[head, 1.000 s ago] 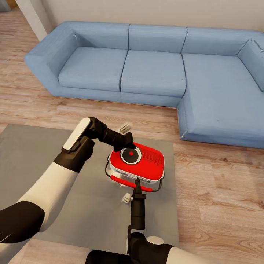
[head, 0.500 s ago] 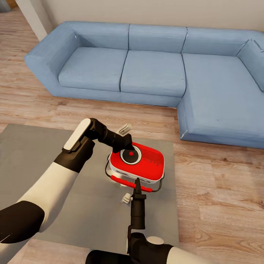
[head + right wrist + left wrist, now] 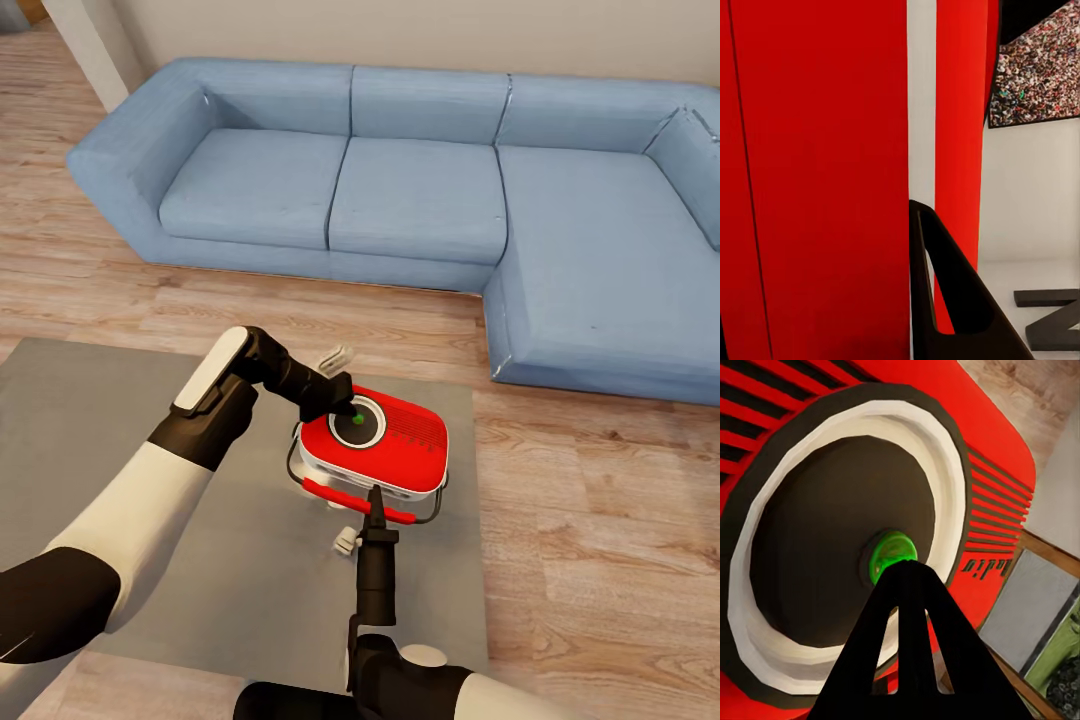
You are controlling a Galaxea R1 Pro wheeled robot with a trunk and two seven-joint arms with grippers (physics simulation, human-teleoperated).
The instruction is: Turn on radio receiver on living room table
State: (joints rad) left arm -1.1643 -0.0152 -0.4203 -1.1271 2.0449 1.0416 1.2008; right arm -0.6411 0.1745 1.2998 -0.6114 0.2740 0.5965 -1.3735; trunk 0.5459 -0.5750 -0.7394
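Right now the radio [image 3: 372, 447] sits in the lower middle of the head picture, held above the grey rug [image 3: 90, 420] with its red face turned up. On that face is a black dial inside a white ring, and the small button [image 3: 358, 419] at the dial's centre glows green. The left gripper [image 3: 340, 402] comes in from the left and its dark fingertip touches that green button; in the left wrist picture the black finger [image 3: 904, 637] ends right on the green spot [image 3: 891, 553]. Whether its jaws are apart or together I cannot tell. The right gripper [image 3: 376, 500] reaches up from the lower edge and is clamped on the radio's near side by the red handle [image 3: 357, 500]. A blue sofa [image 3: 420, 200] fills the upper half, on a wood floor [image 3: 600, 520].
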